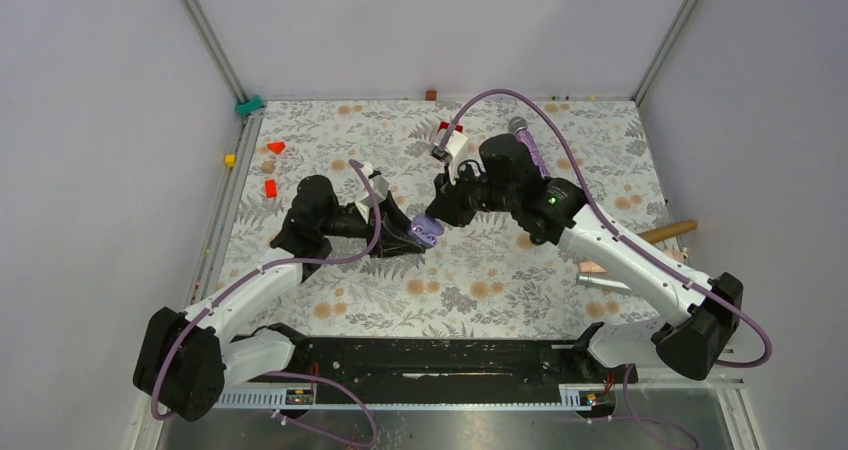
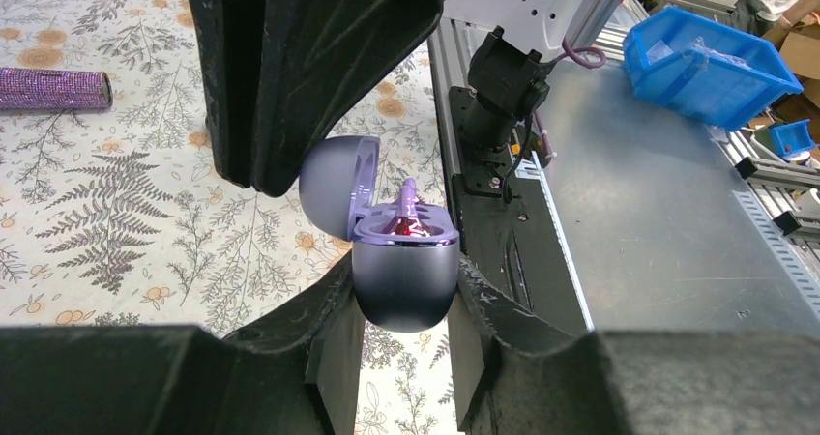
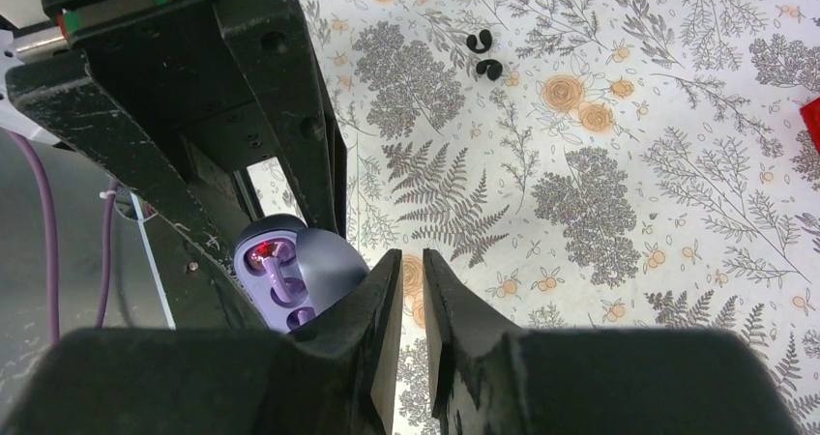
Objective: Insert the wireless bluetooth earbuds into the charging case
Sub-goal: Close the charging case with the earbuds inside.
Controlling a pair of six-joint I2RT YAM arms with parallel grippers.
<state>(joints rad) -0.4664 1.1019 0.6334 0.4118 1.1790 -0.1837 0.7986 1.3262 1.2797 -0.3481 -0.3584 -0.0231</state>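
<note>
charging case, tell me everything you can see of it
The charging case is a smooth lavender-grey oval clamshell, looking like satin plastic. Its hinged lid stands open, tipped back, showing a glossy purple insert with two wells, a red glint in one. The left gripper clamps its lower shell from both sides.

I am counting one charging case (image 2: 404,280), two wireless bluetooth earbuds (image 3: 491,69) lying side by side well apart from the case, and one purple glitter microphone (image 1: 527,142) lying beyond the case to its right. In the top view I am also seeing two red pieces (image 1: 271,188) lying left of the case, one yellow cube (image 1: 230,160) sitting farther left of it, and one brown cube (image 1: 431,94) sitting far beyond it.
</note>
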